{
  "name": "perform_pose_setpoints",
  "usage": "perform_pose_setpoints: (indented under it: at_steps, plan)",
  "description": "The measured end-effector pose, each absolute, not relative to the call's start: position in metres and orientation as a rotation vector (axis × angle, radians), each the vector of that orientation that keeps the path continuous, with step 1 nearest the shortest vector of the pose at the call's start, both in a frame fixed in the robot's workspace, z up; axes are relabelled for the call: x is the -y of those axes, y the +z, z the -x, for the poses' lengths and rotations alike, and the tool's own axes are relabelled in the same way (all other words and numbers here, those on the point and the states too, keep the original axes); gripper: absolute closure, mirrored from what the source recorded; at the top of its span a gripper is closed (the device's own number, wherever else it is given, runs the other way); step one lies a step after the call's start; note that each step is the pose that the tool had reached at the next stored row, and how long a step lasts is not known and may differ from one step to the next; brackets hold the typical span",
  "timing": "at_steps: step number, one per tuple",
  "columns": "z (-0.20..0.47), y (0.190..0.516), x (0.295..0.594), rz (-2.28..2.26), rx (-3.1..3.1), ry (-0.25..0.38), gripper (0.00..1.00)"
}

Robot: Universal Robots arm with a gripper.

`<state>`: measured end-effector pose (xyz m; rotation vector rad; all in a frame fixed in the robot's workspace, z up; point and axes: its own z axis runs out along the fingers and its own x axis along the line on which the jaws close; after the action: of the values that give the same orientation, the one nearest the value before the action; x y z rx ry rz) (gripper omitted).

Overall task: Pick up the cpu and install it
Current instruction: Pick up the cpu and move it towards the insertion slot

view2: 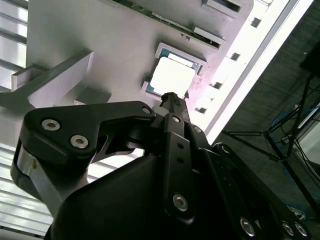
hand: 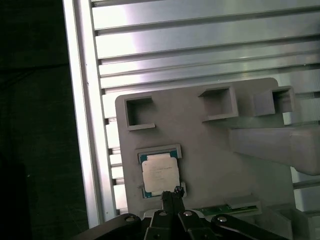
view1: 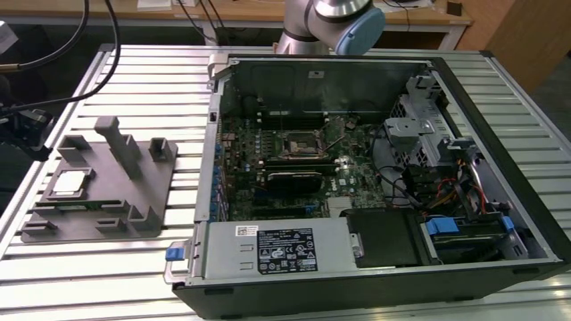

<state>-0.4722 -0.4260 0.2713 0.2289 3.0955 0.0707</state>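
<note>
Evidently parked for an easy pick, the cpu lay flat, shiny side up, in a shallow framed recess of the grey tray. The tray sat on the slatted metal table, to the exterior view's left of an open computer case. The case lay on its side, probably so that the motherboard and its bare socket faced upward for installation. In the first wrist view the gripper pointed down at the tray, fingers pressed together and pinching nothing, tips over the cpu's edge; contact could not be judged. The arm rose beyond the case in the exterior view.
</note>
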Motion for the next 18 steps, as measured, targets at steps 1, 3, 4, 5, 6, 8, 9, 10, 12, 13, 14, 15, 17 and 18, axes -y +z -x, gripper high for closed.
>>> perform_pose_setpoints:
  at_steps: [1,3,4,5,6,8,9,10,12,13,14,15,17,18]
  plan:
    - [0.472,0.27,0.426,-0.229,-3.095,0.071,0.89]
    - [0.472,0.268,0.426,-0.229,-3.095,0.071,0.89]
    - [0.472,0.266,0.426,-0.229,-3.095,0.071,0.89]
    - [0.472,0.265,0.426,-0.229,-3.095,0.071,0.89]
    - [0.472,0.264,0.426,-0.229,-3.096,0.071,0.89]
    - [0.472,0.262,0.426,-0.229,-3.096,0.071,0.89]
    - [0.472,0.261,0.426,-0.229,-3.097,0.07,0.89]
    - [0.472,0.26,0.426,-0.229,-3.097,0.07,0.89]
    - [0.472,0.258,0.426,-0.23,-3.098,0.07,0.89]
    - [0.472,0.257,0.426,-0.229,-3.099,0.07,0.89]
    - [0.472,0.255,0.426,-0.229,-3.1,0.07,0.89]
    - [0.472,0.254,0.426,-0.23,-3.101,0.07,0.89]
    - [0.472,0.252,0.426,-0.23,-3.103,0.07,0.89]
    - [0.472,0.251,0.426,-0.229,-3.104,0.07,0.89]
